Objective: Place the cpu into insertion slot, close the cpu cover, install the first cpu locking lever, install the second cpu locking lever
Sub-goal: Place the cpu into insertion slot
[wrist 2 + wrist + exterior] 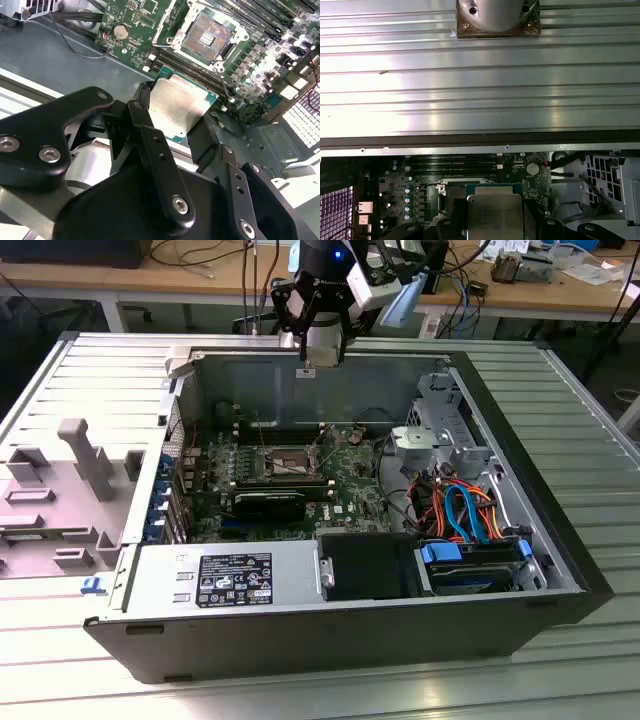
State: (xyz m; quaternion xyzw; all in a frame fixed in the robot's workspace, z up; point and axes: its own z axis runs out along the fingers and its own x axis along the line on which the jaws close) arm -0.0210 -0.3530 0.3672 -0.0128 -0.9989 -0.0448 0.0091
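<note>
Above the open computer case (330, 640) on the ribbed tabletop (580, 420), I saw the jaws clamped on the cpu's (177, 107) opposite edges, the bare insertion slot (207, 36) lying well apart, beyond their tips and lower.

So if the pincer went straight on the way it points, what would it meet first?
Probably the green motherboard near the insertion slot, with the held cpu touching first; depth is unclear.

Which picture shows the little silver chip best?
The second wrist view: the chip shows its silver top clearly, held in the gripper. The first wrist view cuts it off; the exterior view shows a speck.
</note>
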